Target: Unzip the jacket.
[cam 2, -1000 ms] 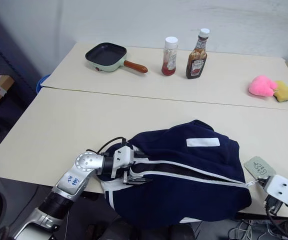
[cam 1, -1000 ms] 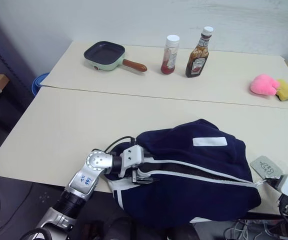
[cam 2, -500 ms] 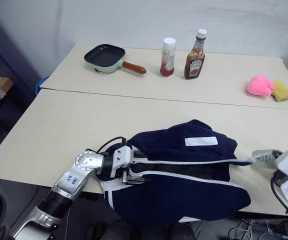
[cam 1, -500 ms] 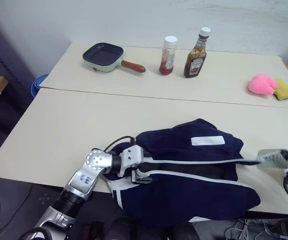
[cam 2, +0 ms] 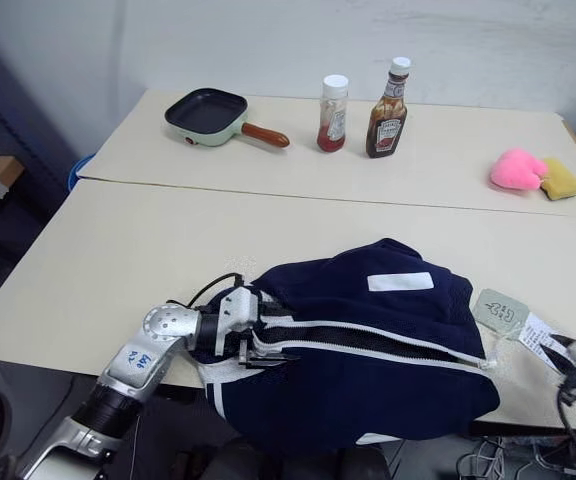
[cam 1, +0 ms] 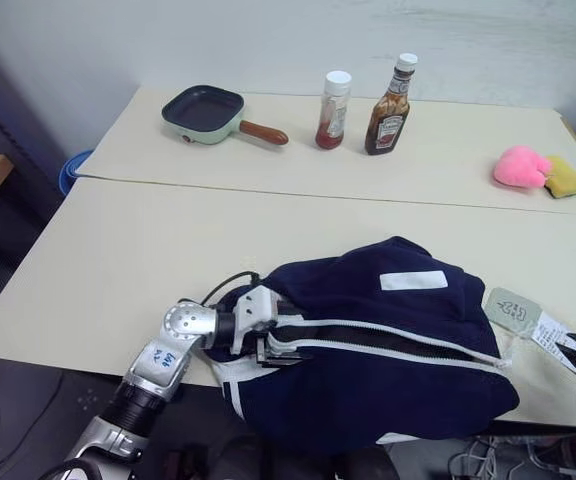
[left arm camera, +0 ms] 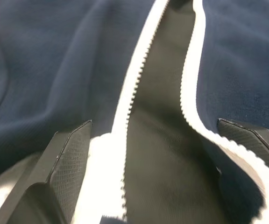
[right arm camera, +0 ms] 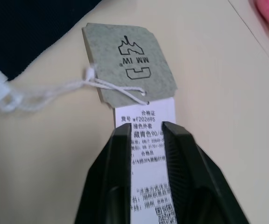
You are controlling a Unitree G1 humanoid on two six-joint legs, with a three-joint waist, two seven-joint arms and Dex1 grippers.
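The navy jacket (cam 1: 368, 390) lies bunched at the table's front edge, its white patch (cam 1: 413, 280) facing up. Its white zipper (cam 1: 398, 338) gapes open along most of its length, showing dark lining. At the collar end my left gripper (left arm camera: 158, 149) is open, one finger on each side of the parted zipper teeth. The grey paper tag (right arm camera: 130, 60) and the white tag (right arm camera: 146, 114) lie flat on the table to the right of the jacket, tied on by a string. My right gripper (right arm camera: 147, 133) hovers over the white tag, its fingers a narrow way apart.
On the far table stand a green frying pan (cam 1: 206, 111), a red sauce bottle (cam 1: 331, 96) and a brown sauce bottle (cam 1: 388, 92). A pink plush (cam 1: 524, 167) and a yellow sponge (cam 1: 568, 177) sit at the far right. The jacket hangs over the near table edge.
The right gripper, which pulled the tags and zipper taut to the right, has parted its fingers and drawn back to the right. The tags now lie slack. The left gripper stays put.
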